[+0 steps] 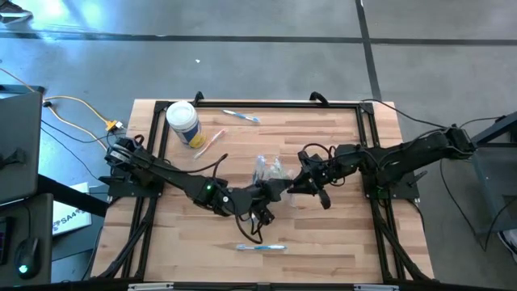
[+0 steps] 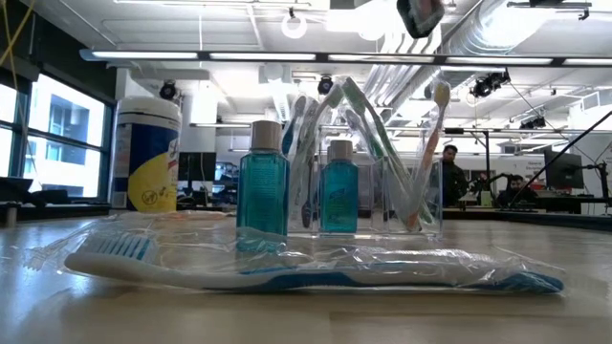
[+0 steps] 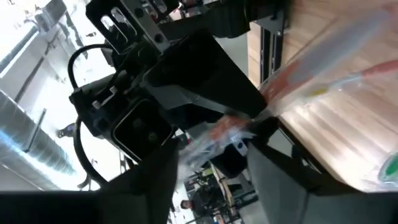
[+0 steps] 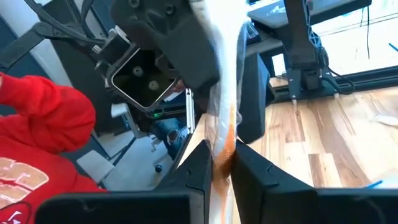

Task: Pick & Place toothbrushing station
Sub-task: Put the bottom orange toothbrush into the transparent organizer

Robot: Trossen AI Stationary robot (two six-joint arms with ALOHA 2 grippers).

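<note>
High view: both arms meet over the middle of the wooden table (image 1: 339,234), the left gripper (image 1: 268,194) and the right gripper (image 1: 297,184) close together just below the clear cup (image 1: 269,169); a white-lidded canister (image 1: 183,123) stands near the far-left corner, one wrapped toothbrush (image 1: 261,247) lies near the front edge, another toothbrush (image 1: 241,116) by the far edge. Low view: the clear cup (image 2: 382,182) holds several upright toothbrushes, with two teal bottles (image 2: 262,186) in front of it and the wrapped blue toothbrush (image 2: 316,268) lying nearest the camera. Left wrist view: the left fingers (image 3: 286,155) stand spread, a wrapped orange toothbrush (image 3: 292,93) running between them. Right wrist view: the right fingers (image 4: 196,165) are pressed onto the wrapped orange toothbrush (image 4: 224,134), pinching it; a red sleeve (image 4: 43,118) shows beyond.
</note>
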